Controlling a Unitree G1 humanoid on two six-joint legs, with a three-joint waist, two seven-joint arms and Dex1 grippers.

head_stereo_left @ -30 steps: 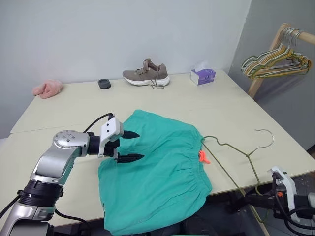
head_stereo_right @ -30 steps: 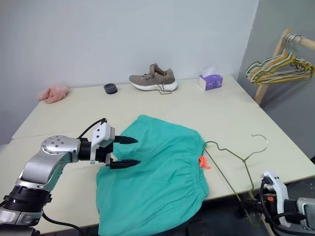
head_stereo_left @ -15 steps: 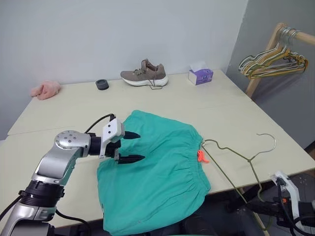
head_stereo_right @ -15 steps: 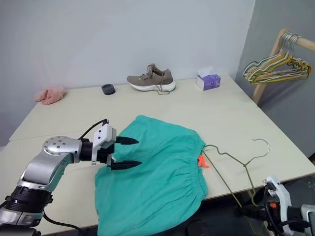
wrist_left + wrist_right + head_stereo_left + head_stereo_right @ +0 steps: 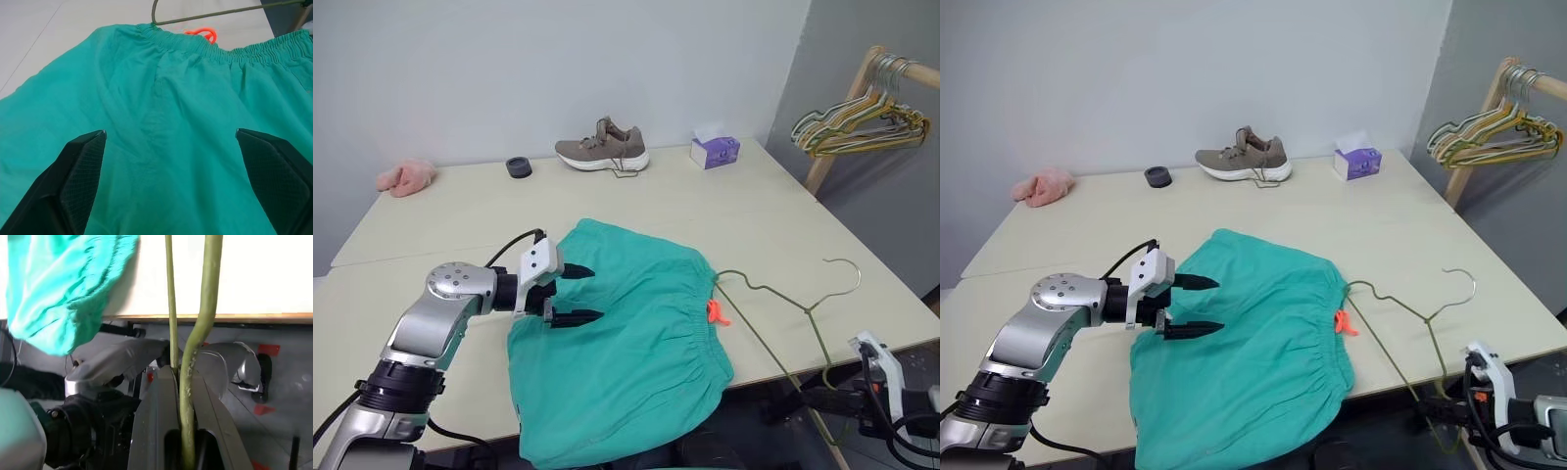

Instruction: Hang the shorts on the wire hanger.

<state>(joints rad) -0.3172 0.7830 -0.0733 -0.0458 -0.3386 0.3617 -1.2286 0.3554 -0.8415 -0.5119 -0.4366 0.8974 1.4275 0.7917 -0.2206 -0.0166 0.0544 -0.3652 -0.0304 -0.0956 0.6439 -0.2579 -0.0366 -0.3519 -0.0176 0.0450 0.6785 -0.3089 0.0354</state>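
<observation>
While my right gripper (image 5: 182, 382) pinches the wire hanger (image 5: 773, 304) off the worktop's (image 5: 636, 211) near edge, my left gripper (image 5: 576, 295) hovers spread over the shorts (image 5: 626, 352); next, my right one pushing the hanger further into their waistband.

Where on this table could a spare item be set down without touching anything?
Bare tabletop lies between the back row, pink cloth, black ring, brown sneaker, purple tissue box, and the teal-green fabric shorts. The front right is crowded: the thin olive wire hanger meets the waistband.
</observation>
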